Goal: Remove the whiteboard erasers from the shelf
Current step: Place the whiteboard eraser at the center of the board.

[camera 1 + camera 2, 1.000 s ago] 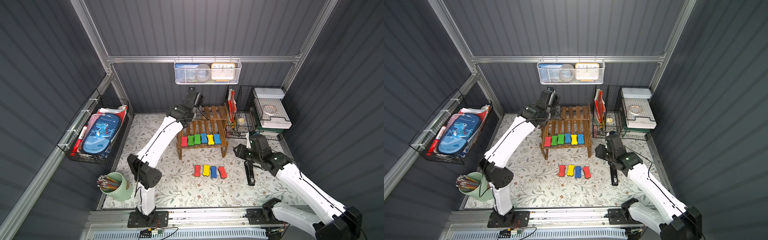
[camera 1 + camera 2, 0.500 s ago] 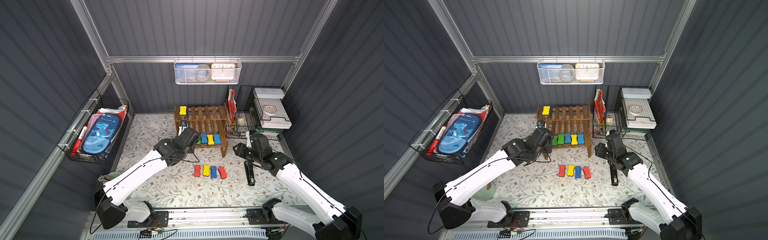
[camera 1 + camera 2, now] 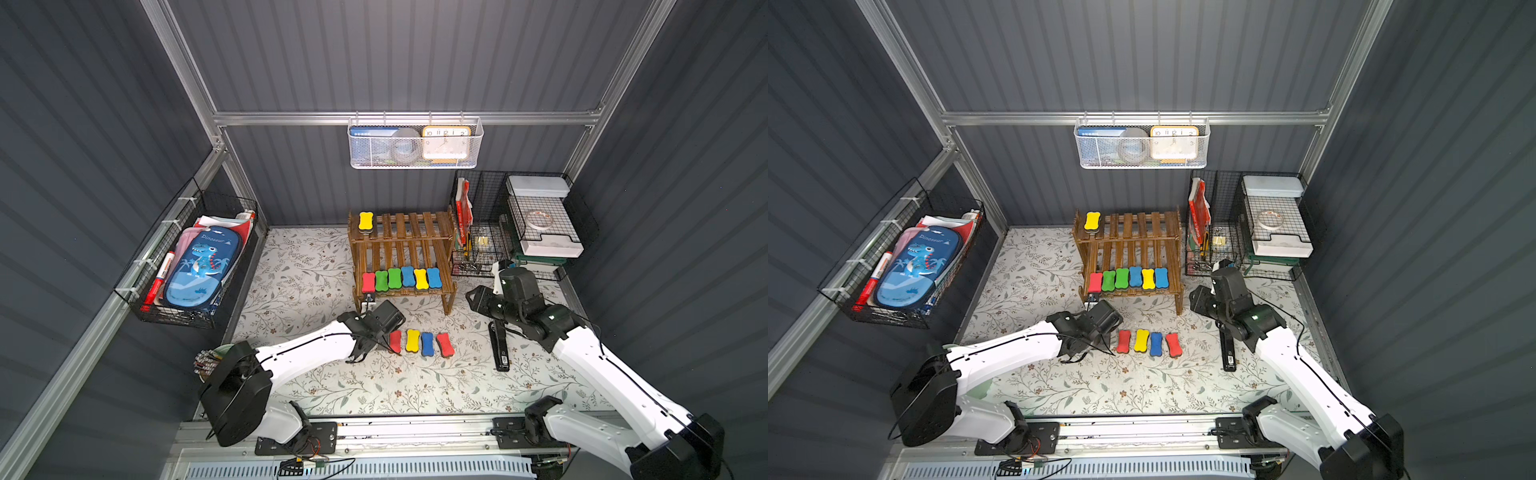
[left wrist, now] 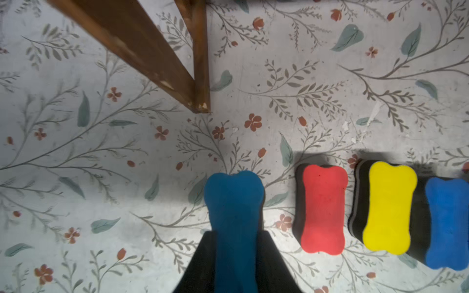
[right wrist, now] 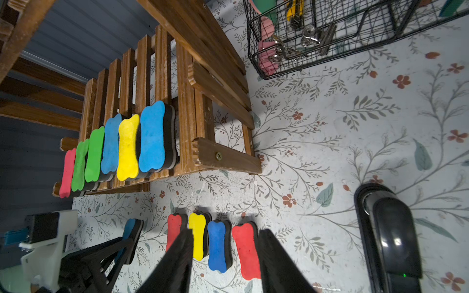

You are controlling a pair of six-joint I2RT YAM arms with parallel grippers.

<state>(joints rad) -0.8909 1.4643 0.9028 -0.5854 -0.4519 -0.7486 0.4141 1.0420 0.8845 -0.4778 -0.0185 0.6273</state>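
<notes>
The left claw (image 4: 237, 234) is clamped on a blue eraser (image 4: 233, 197) (bone-shaped foam, dark felt underside) near the shelf (image 3: 415, 226) front-left leg. 4 erasers (image 3: 412, 340) lie rowed mid-counter (image 3: 311, 282). 6 erasers (image 3: 395, 279) line the lower tier's front edge, and 1 yellow eraser (image 3: 365, 220) sits at the top tier's left end. The right claw (image 5: 226, 230) is apart, empty.

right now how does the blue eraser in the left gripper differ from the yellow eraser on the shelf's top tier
The blue eraser is clamped in the left gripper; the yellow eraser lies free. The blue eraser is off the shelf, beside the row on the mat; the yellow eraser sits on the top slats. Both are bone-shaped.
</notes>
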